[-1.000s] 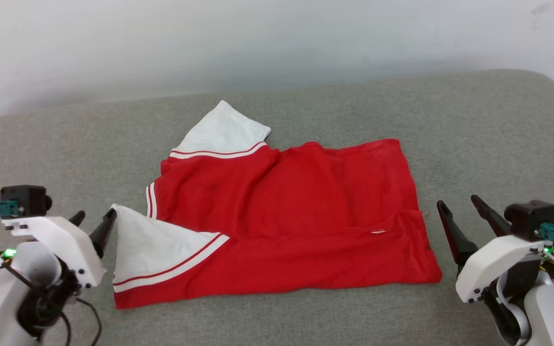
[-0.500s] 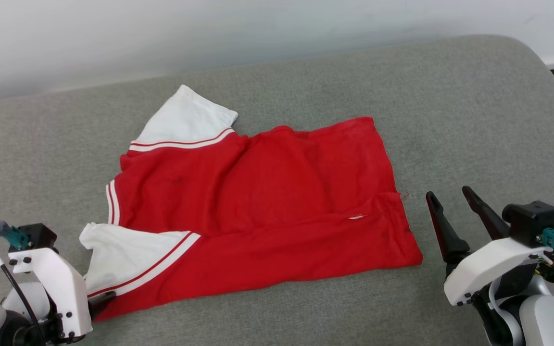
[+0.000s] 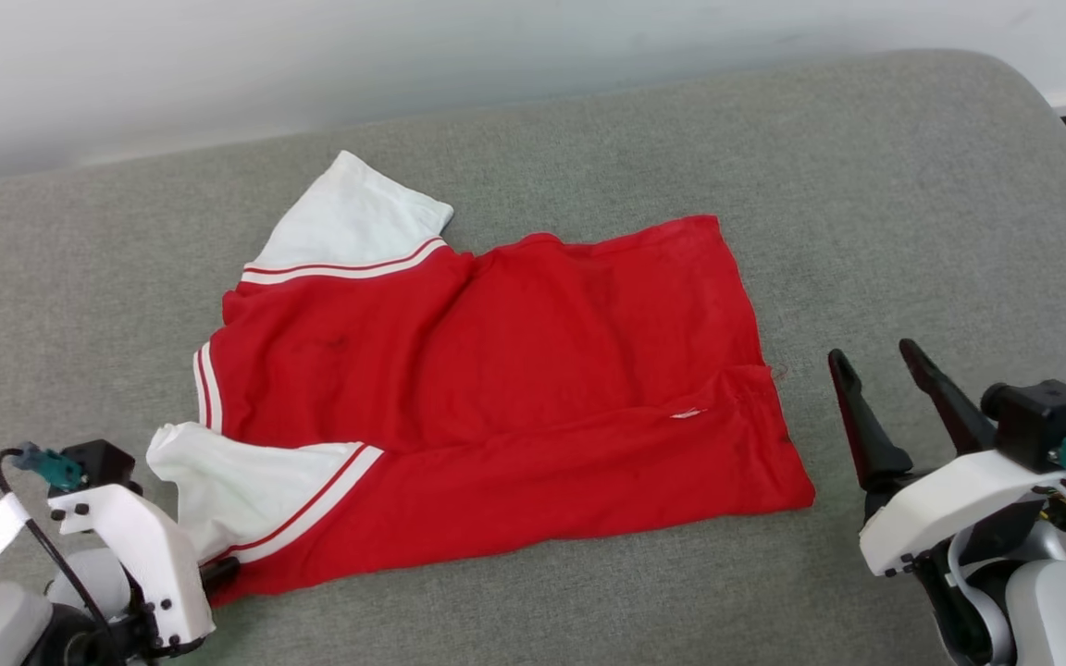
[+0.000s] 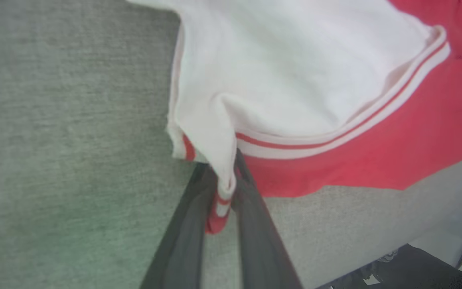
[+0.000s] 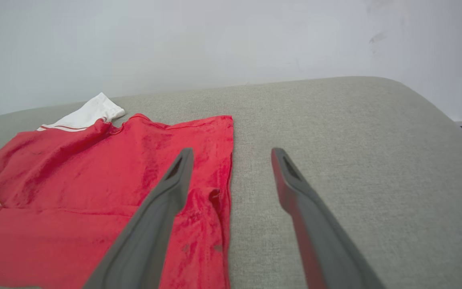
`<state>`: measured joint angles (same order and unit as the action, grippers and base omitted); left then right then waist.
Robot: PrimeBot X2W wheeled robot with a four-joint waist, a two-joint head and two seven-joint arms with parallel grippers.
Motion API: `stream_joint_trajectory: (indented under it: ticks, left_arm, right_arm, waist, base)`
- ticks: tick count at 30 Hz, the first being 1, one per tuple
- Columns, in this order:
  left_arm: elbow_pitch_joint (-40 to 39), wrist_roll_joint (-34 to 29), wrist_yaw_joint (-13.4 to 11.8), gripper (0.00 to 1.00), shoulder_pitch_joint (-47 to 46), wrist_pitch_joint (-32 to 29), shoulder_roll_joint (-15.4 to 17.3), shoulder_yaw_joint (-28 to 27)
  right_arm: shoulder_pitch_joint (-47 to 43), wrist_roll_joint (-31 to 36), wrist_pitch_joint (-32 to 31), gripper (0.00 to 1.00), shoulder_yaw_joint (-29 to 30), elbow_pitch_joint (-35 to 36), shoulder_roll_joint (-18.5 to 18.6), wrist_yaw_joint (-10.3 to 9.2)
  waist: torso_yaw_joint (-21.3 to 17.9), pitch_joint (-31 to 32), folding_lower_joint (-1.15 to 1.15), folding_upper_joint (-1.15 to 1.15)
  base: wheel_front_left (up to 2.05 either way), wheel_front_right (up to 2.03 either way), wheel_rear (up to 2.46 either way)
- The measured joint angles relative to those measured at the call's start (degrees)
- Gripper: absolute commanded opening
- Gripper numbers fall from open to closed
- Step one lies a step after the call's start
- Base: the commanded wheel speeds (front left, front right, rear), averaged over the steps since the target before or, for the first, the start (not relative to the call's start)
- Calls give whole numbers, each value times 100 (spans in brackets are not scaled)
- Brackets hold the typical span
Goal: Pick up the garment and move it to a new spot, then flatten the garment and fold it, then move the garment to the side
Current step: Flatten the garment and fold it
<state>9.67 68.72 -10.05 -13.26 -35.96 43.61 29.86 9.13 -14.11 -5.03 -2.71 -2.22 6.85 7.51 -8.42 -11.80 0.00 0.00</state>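
Tightly on the garment (image 3: 514, 388) sleeve corner, left fingers (image 4: 255, 241); right fingers (image 5: 311, 224) wide, empty, alongside.

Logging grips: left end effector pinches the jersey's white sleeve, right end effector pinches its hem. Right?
No: the right end effector is open beside the jersey, gripping nothing, as the right wrist view shows. The left end effector does pinch the white sleeve.

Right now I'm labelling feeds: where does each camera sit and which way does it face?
Head view: on the head, looking forward and down at the garment on the grey cushion; left gripper, right gripper at lower corners.
Left wrist view: along its own fingers, pinching the white sleeve hem.
Right wrist view: along its open fingers, beside the garment's edge, towards the wall.
Head and right wrist views share the far white sleeve.
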Motion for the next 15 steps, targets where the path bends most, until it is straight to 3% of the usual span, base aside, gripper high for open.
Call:
stream_joint_trajectory:
  ticks: [8, 15]
  left_arm:
    - [-183, -371, 111, 0, -99, 426, -98, 93]
    - [-821, -705, 11, 0, -327, 600, 27, 60]
  right_arm:
    - [-141, -4, -388, 100, 94, 48, 152, 0]
    - [-165, -542, -2114, 100, -137, -346, 666, 0]
  waist:
    - [198, 325, 0, 0]
    - [449, 316, 0, 0]
  base:
    - [0, 0, 0]
    - [0, 0, 0]
